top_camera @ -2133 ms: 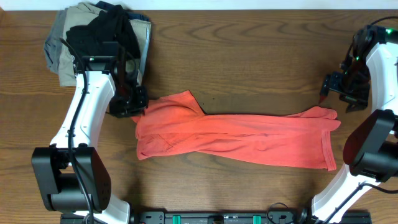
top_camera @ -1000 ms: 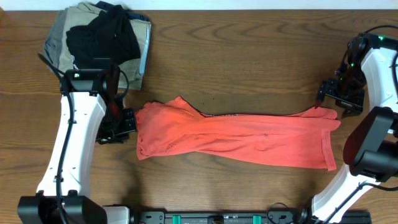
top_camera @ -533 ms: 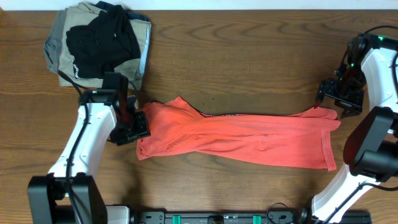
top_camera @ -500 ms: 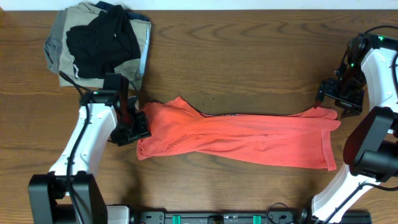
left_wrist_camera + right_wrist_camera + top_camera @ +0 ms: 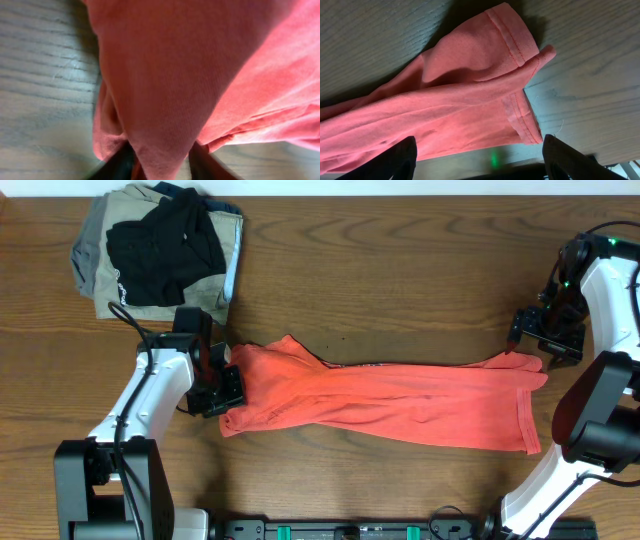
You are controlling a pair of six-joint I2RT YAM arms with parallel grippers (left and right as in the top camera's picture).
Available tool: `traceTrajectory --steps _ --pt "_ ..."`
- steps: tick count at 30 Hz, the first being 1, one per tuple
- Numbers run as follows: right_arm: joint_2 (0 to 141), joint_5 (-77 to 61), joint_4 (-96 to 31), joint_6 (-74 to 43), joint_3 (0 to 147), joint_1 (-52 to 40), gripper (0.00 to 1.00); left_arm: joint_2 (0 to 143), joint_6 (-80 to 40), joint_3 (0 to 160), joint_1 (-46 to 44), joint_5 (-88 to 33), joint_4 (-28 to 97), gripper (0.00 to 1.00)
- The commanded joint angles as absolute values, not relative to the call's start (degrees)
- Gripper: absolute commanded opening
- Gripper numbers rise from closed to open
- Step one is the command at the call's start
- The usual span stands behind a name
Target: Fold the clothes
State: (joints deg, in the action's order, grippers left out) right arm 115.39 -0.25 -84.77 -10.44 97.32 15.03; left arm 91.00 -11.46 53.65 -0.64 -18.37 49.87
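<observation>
T-shirt (image 5: 400, 402), left edge in left pincer (image 5: 161, 167), right hem loose

- No text, label, brand, number or sign can be read in any of the three views.
- Red-orange short-sleeved cotton T-shirt (image 5: 390, 400): the sides turned to the cameras show only plain knit and stitched hems.
- Black garment (image 5: 165, 240) on the pile of folded khaki and grey garments (image 5: 100, 255): any marking is too small to make out from overhead.
</observation>
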Motion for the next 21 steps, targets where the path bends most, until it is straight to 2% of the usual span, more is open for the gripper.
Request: traceTrajectory --steps 1,15,21 --pt "115.4 -0.5 -84.8 -10.7 97.1 14.5 0.79 91.3 -10.7 53.0 -0.7 -19.0 50.0 0.08" --pt "115.4 -0.4 -84.6 -10.6 97.1 14.6 0.79 87.8 -9.7 57.8 -0.7 -16.6 67.2 0.06" --pt "115.4 -0.4 -84.6 -10.6 97.1 14.6 0.79 85.6 -10.2 58.8 0.9 -13.5 69.0 0.06"
